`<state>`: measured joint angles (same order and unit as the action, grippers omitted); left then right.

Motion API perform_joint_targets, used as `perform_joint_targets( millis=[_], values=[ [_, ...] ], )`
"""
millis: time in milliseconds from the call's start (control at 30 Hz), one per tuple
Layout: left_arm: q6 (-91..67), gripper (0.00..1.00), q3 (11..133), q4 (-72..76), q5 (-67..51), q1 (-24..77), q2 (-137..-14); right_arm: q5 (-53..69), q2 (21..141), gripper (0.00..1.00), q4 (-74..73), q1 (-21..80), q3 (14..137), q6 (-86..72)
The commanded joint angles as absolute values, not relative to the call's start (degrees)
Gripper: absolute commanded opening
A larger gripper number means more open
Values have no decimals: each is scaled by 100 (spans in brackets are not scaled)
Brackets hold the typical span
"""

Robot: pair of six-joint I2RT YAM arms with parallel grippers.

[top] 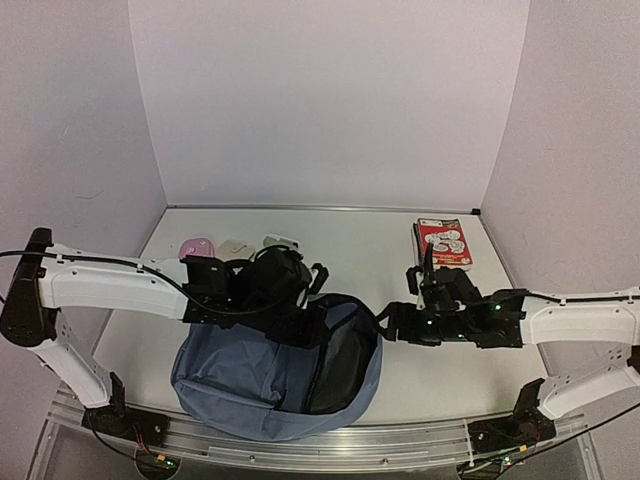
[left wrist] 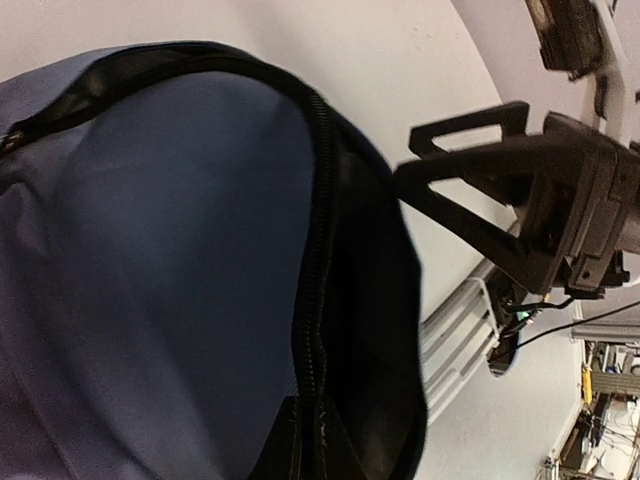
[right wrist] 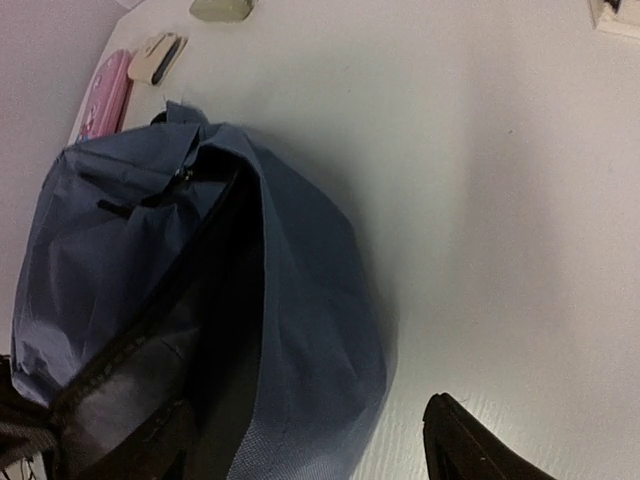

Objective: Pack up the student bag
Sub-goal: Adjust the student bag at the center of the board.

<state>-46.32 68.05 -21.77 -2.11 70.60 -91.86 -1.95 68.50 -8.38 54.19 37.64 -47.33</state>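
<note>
left gripper (top: 296, 322) clenched on the bag (top: 240, 385) rim at 11 o'clock — likely propping the mouth open; right gripper (top: 388, 322) at 3 o'clock, jaws apart.

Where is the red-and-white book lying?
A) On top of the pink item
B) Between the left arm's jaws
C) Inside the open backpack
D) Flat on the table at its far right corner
D: the red-and-white book lies flat on the table at its far right corner, well apart from the student bag.
</note>
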Motion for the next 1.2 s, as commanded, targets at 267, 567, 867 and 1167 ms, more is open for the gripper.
perform_joint_targets(
  millis=[267,567,867,1167],
  values=[
    [-4736,0,5591,-3488,1328,5762,-6810,-1094,7661,0,-880,5676,4275,-5158],
    [-5162,0,4902,-4329,1842,5231,-4577,-1165,7539,0,-1317,4763,4425,-4450],
    [-5510,0,4181,-4540,1740,5221,-4168,-1109,7854,0,-1264,4544,4150,-4516],
    [-5492,0,3950,-4213,1194,5177,-4996,-981,7758,0,-1181,4170,3911,-4564]
  ],
)
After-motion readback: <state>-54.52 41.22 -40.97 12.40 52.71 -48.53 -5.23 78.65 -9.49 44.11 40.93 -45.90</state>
